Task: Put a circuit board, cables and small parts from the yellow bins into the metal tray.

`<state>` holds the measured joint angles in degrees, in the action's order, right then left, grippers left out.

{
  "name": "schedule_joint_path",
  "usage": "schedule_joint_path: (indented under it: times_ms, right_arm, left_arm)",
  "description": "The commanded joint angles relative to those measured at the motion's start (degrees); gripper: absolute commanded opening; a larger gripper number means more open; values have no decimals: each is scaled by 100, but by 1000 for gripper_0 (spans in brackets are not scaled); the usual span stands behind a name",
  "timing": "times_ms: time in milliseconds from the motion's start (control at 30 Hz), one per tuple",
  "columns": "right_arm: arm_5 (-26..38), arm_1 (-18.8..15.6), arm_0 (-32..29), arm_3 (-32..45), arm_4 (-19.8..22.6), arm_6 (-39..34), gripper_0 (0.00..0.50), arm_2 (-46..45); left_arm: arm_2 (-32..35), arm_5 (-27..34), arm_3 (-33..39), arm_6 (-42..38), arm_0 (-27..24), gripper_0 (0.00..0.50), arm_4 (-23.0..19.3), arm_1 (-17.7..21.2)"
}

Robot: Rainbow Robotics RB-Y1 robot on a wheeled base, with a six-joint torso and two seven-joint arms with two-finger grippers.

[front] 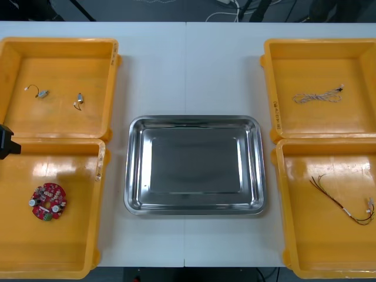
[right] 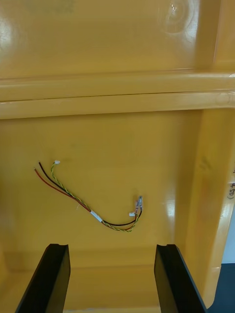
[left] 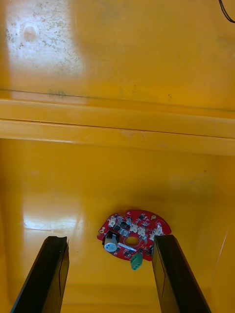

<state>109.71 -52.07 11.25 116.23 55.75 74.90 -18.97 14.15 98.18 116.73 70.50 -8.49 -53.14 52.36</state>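
A round red circuit board (front: 47,201) lies in the near-left yellow bin (front: 23,247). In the left wrist view my left gripper (left: 110,238) is open above that bin, and the board (left: 134,234) sits just beyond its fingertips, close to one finger (left: 171,269). A red and yellow cable (front: 343,202) lies in the near-right bin (front: 317,247). My right gripper (right: 111,246) hangs open over it, with the cable (right: 88,208) a little beyond the fingers. The metal tray (front: 194,161) is bare and shiny at the table's middle.
The far-left bin (front: 59,64) holds two small metal parts (front: 40,91) (front: 79,101). A twisted light cable (front: 317,96) lies in the far-right bin (front: 323,64). A black part of my left arm (front: 7,143) shows at the left edge. White table surrounds the tray.
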Motion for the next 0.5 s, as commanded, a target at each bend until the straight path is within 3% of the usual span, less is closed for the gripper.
schedule_joint_path:
  times_ms: [33, 500]
  right_arm:
    - [29, 21, -62, 155, -47, -169, 500, -151]
    - [29, 21, -62, 155, -47, -169, 500, -151]
  left_arm:
    - [176, -53, 140, 456, 5, 500, -30, 266]
    - [176, -53, 140, 456, 5, 500, -30, 266]
